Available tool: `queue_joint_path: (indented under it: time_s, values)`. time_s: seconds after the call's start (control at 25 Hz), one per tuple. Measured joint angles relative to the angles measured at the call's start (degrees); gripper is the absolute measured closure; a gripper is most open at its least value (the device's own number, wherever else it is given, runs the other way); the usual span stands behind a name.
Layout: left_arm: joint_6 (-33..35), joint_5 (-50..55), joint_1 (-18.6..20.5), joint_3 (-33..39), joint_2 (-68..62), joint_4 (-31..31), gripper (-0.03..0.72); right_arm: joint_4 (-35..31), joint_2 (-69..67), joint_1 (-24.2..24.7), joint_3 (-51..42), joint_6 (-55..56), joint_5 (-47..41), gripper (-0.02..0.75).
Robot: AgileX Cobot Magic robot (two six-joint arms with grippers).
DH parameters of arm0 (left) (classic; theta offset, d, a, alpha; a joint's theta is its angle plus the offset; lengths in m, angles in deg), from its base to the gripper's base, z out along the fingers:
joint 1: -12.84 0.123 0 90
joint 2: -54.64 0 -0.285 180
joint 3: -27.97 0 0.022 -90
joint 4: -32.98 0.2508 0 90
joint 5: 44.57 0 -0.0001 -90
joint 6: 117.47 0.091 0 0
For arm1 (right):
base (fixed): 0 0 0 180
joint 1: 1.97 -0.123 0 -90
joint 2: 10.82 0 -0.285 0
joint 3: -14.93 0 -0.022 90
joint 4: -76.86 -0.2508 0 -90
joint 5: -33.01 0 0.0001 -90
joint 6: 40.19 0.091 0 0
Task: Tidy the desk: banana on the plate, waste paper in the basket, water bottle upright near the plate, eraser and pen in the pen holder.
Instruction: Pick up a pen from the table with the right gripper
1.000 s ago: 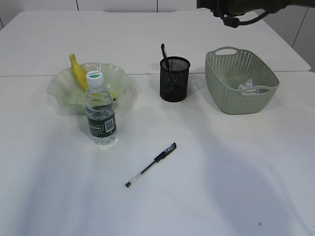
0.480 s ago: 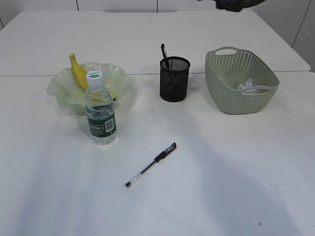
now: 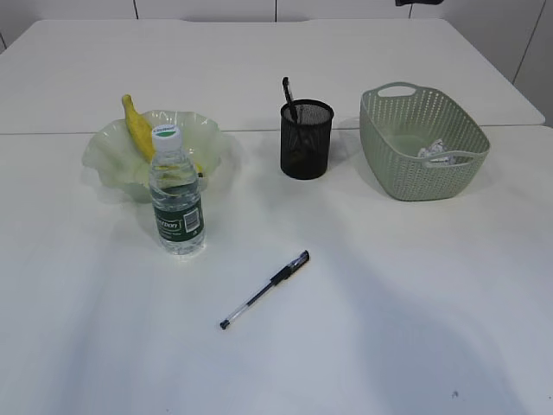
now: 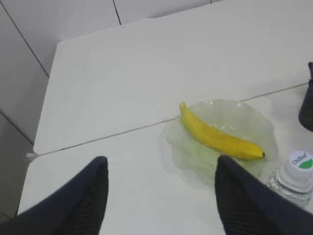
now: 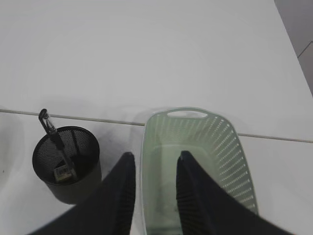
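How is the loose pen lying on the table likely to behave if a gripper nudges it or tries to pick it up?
The pen is slim and round-bodied, lying flat, so a sideways nudge would probably roll it. It looks rigid and light, so it should lift without bending. Its low profile on the bare table likely demands a close pinch, and the smooth clear barrel may slip.

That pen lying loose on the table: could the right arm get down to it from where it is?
Probably yes. The pen lies alone on bare table, well clear of the bottle and pen holder, and the right fingers hold nothing.
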Motion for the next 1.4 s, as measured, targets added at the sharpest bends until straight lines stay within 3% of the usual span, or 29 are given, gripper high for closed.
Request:
queue_joint_path:
  time_s: [0.2,0.56,0.88,1.4]
  values:
    - [6.2,0.6,-1.4,-1.5,-3.4,-3.4,0.209,0.0,0.3,0.0,0.0,-1.0,-1.3,0.519]
    - [22.2,6.4,-1.6,-1.7,-8.9,-17.3,0.211,-0.1,0.8,0.0,0.0,-2.6,-3.0,0.519]
    - [25.2,8.1,-1.8,-1.7,-12.8,-21.1,0.220,-0.2,0.8,0.0,0.0,-2.9,-8.1,0.519]
    - [28.0,10.7,-5.4,-4.5,-24.5,-24.3,0.221,-3.5,0.8,0.0,0.0,-5.8,-11.9,0.519]
